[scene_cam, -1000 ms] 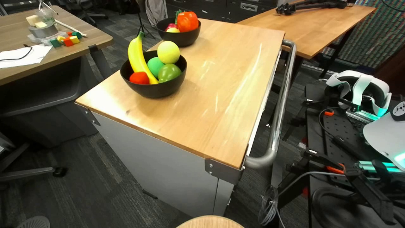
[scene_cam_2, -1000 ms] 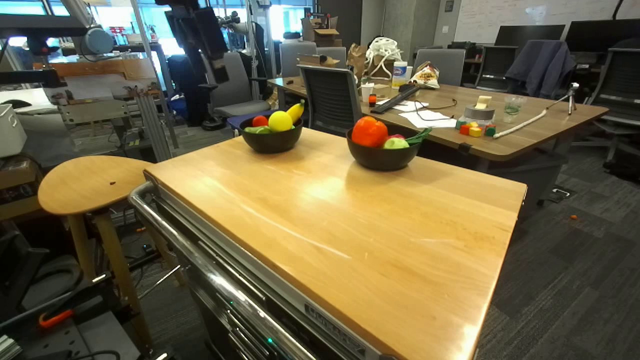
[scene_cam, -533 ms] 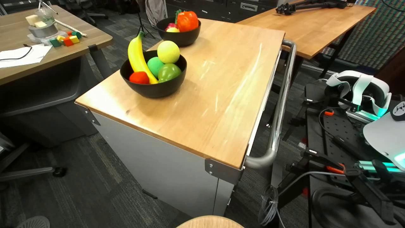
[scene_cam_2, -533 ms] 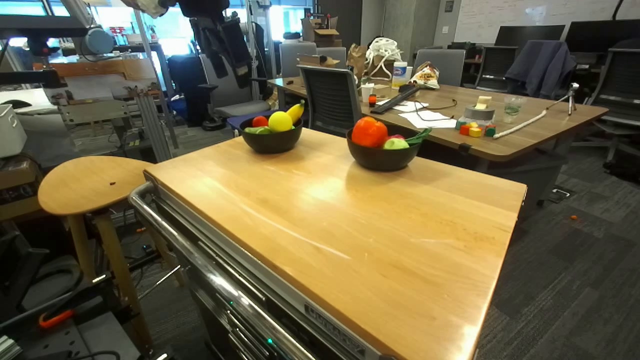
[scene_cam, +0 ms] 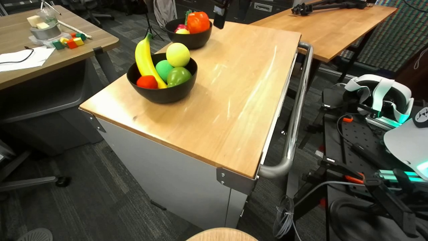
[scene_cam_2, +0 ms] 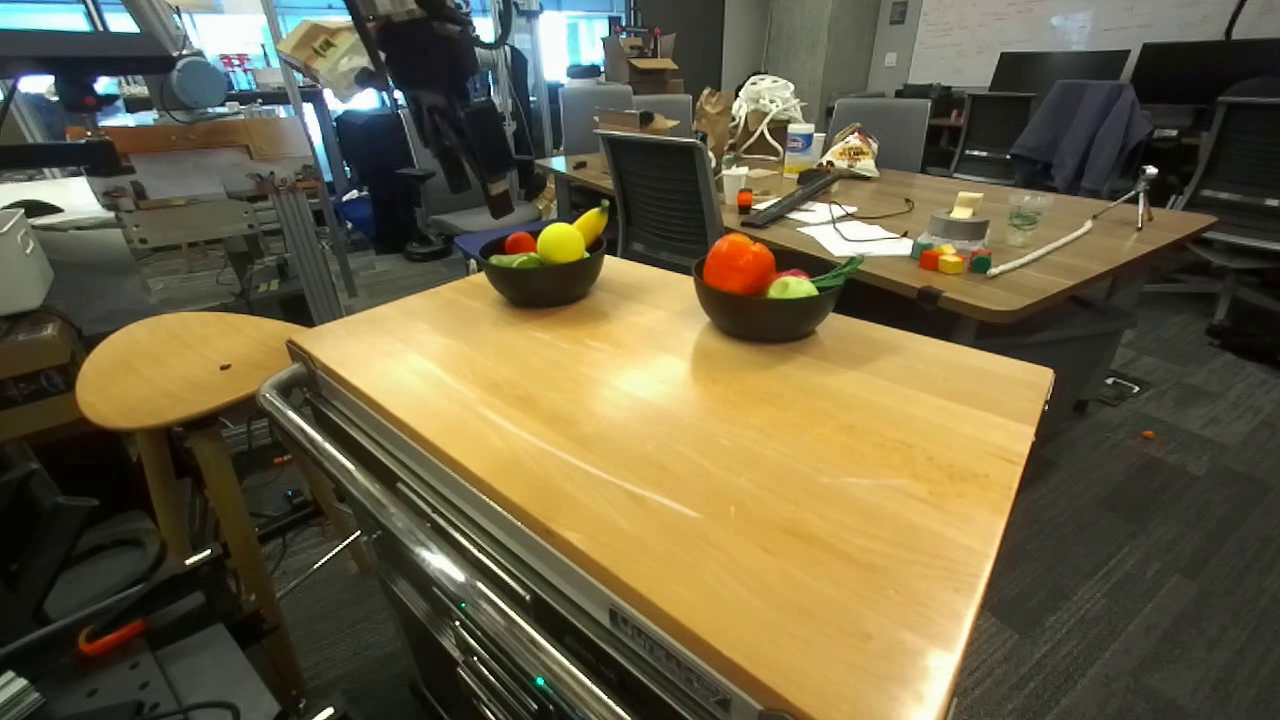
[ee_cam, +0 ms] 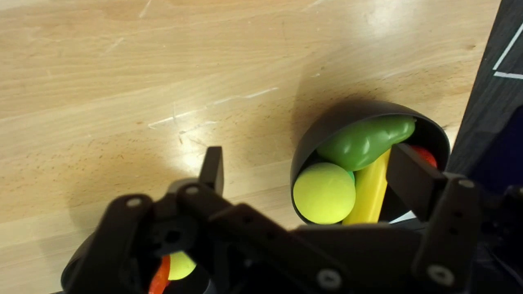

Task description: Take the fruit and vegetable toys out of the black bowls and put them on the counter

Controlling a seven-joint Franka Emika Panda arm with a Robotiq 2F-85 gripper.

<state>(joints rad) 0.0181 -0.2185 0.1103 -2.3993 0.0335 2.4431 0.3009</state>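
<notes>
A black bowl (scene_cam: 164,96) on the wooden counter (scene_cam: 230,110) holds a banana (scene_cam: 143,60), a yellow ball (scene_cam: 178,55), a green ball (scene_cam: 164,70), a green pear-like toy (scene_cam: 179,77) and a red toy (scene_cam: 147,82). A second black bowl (scene_cam_2: 765,320) holds an orange-red pepper-like toy (scene_cam_2: 740,264), a pale green toy (scene_cam_2: 792,287) and green stalks (scene_cam_2: 838,272). My gripper (ee_cam: 311,168) is open and empty. In the wrist view its fingers frame the yellow ball (ee_cam: 325,193) from above. My gripper also shows high up in an exterior view (scene_cam_2: 478,192).
A metal handle bar (scene_cam: 297,110) runs along one counter edge. A round wooden stool (scene_cam_2: 180,365) stands beside the counter. A desk (scene_cam_2: 1110,225) behind the bowls carries coloured blocks (scene_cam_2: 948,261), a tape roll and papers.
My gripper has moved down and rightward in an exterior view, closer to the banana's bowl. It has newly appeared at the top of an exterior view. Bowls and toys have not moved.
</notes>
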